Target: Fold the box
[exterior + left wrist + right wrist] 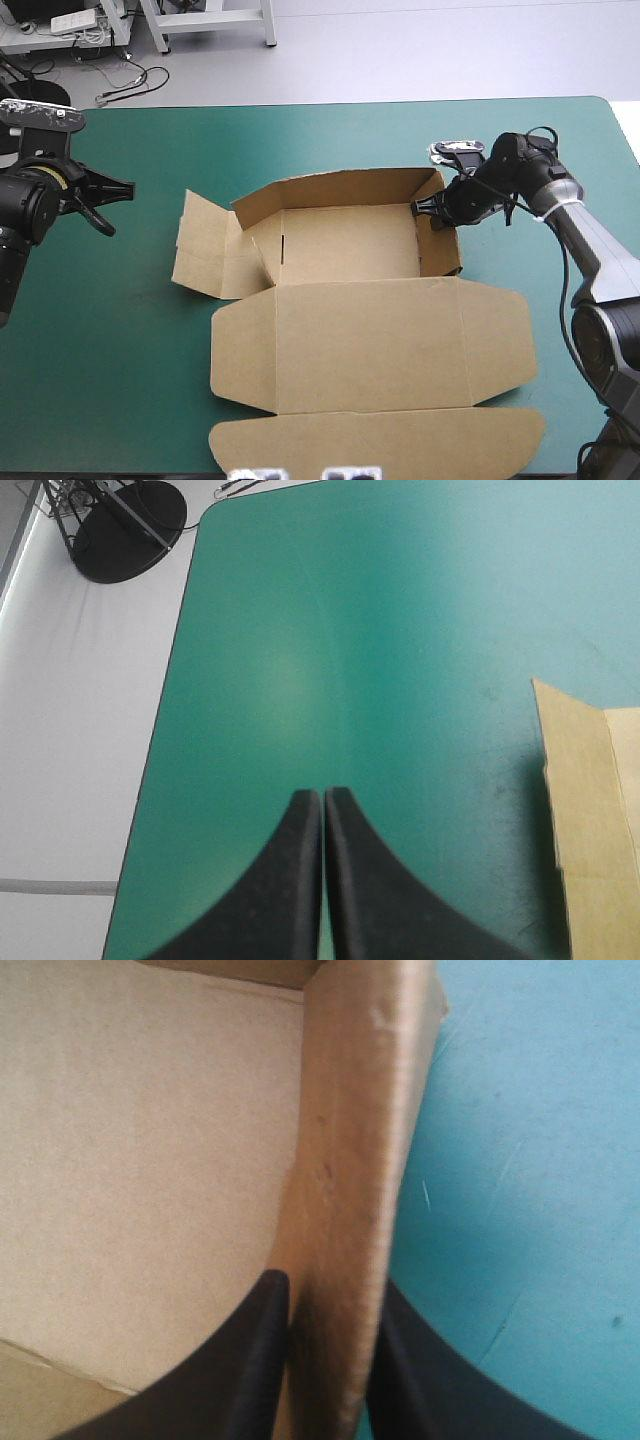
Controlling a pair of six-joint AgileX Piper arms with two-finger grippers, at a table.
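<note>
Right gripper [425, 208] [330, 1295], with its two broad black fin-shaped fingers, is all but closed on the upright right-hand wall [441, 240] of the box. One finger is inside the tray and the other outside, with the board standing loosely between them near the wall's far end.

A counter with a teal-green cover [120, 380] [350, 630] [520, 1160] carries everything. The cut sheet of brown board that makes the box [350, 250] [585, 810] [130, 1160] sits at the middle of the counter, partly formed. Its broad lid panel [370, 340] lies flat toward the near edge, with a rounded front flap [380, 440] beyond it at the counter's near edge. The far wall [340, 190] stands raised. The left-hand flaps [205, 250] are splayed outward, lying low on the cover.

The left gripper [105, 200] [323, 795] hangs over bare cover, well to the left of the box. Its black fingers are pressed together and hold nothing.
</note>
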